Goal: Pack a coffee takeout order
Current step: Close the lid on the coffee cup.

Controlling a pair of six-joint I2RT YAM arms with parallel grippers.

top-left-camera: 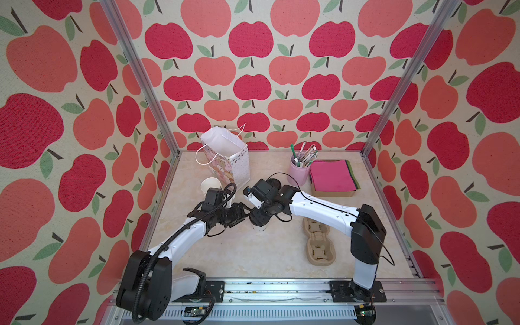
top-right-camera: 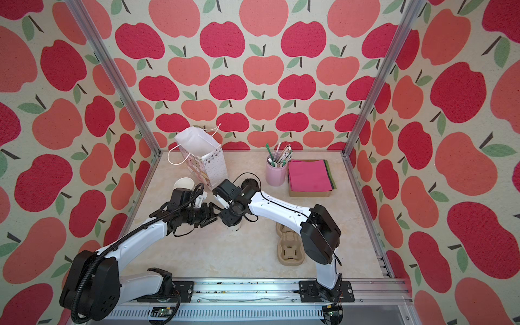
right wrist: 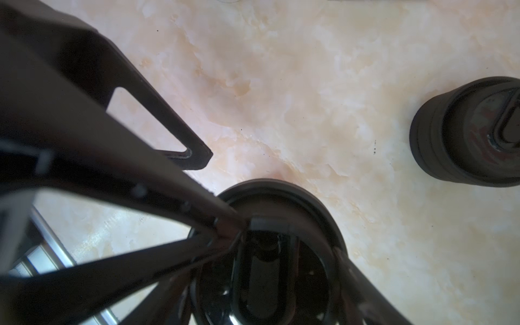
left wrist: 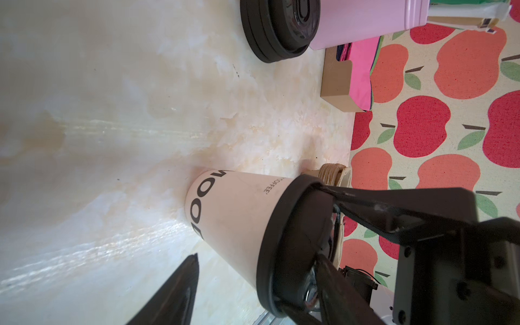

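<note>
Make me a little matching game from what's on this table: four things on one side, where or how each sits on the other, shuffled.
Things:
1 paper bag
2 straws
3 pink napkin
4 lidded cup

Places or states:
a in the pink holder
b atop a stack in the brown box
c standing open at the back left
d upright, capped in black

Pairs: 1-c, 2-a, 3-b, 4-d.

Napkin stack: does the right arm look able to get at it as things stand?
Probably yes, after lifting off: the right gripper sits on the lidded cup, but the napkin stack lies uncovered in its box on that arm's side.
</note>
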